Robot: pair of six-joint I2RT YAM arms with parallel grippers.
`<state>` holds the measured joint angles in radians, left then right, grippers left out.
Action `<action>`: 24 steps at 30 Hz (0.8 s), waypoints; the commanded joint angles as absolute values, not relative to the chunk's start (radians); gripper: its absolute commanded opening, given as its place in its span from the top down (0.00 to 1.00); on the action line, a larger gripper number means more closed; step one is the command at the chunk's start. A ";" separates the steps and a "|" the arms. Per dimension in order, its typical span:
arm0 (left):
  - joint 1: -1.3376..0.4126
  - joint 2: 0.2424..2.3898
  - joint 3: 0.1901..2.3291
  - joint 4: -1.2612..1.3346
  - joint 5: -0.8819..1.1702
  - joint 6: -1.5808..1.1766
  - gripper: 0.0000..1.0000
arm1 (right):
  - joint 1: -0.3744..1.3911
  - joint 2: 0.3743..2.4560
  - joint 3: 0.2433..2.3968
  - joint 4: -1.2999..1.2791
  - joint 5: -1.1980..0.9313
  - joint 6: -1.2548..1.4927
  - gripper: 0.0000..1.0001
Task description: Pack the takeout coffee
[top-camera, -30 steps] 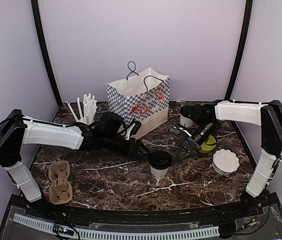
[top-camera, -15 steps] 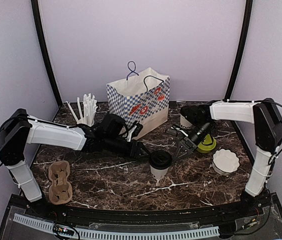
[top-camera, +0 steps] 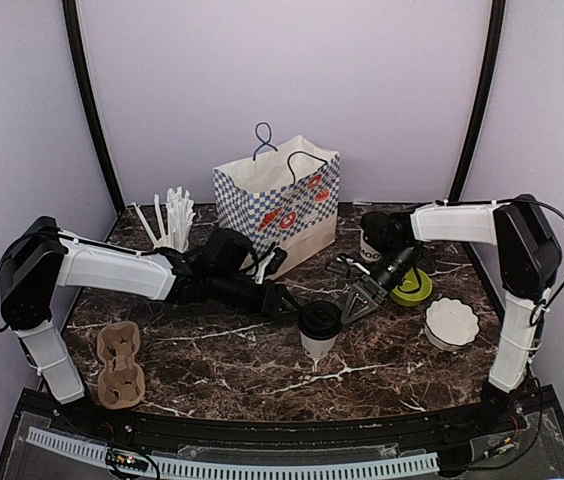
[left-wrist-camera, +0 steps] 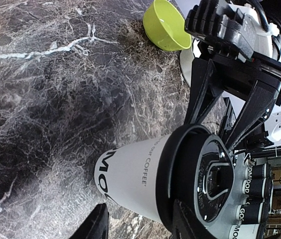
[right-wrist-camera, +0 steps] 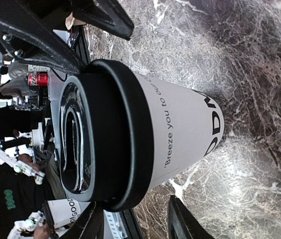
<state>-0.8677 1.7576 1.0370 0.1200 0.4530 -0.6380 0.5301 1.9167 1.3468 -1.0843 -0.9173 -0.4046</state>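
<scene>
Both arms reach inward, parted jaws flanking, perhaps touching, the cup.

Lidded cup print: "Breeze you to our", "COFFEE"; larger letters partly cut.

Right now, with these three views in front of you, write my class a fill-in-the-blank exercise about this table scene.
The cup in front of the bag wears a ___ lid. The round bowl is lime ___. The cardboard carrier lies on the robot's ___ side. The white straws stand in a ___.
Missing: black, green, left, cup.
</scene>
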 commanded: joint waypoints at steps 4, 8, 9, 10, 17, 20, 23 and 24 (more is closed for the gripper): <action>-0.875 1.877 1.028 -0.118 0.381 -0.635 0.60 | 0.538 1.974 1.284 -0.917 -0.646 -0.279 0.61; -0.878 1.875 1.035 -0.144 0.373 -0.624 0.61 | 0.538 1.955 1.290 -0.911 -0.598 -0.285 0.63; -0.880 1.864 1.042 -0.156 0.368 -0.619 0.61 | 0.538 1.944 1.298 -0.919 -0.615 -0.300 0.63; -0.882 1.857 1.059 -0.164 0.359 -0.606 0.61 | 0.538 1.931 1.306 -0.930 -0.640 -0.313 0.63; -0.908 1.728 1.135 -0.082 0.323 -0.520 0.59 | 0.537 1.840 1.368 -1.040 -0.806 -0.441 0.58; -0.908 1.681 1.148 -0.035 0.323 -0.512 0.55 | 0.537 1.813 1.382 -1.063 -0.818 -0.465 0.56; -0.909 1.653 1.156 -0.023 0.322 -0.509 0.50 | 0.537 1.800 1.391 -1.092 -0.831 -0.489 0.53; -0.909 1.640 1.155 -0.022 0.321 -0.510 0.48 | 0.537 1.797 1.394 -1.099 -0.835 -0.497 0.52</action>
<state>-0.9035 1.7306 1.1255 -0.0246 0.3454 -0.5385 0.5358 1.8427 1.3617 -1.0698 -0.8330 -0.4381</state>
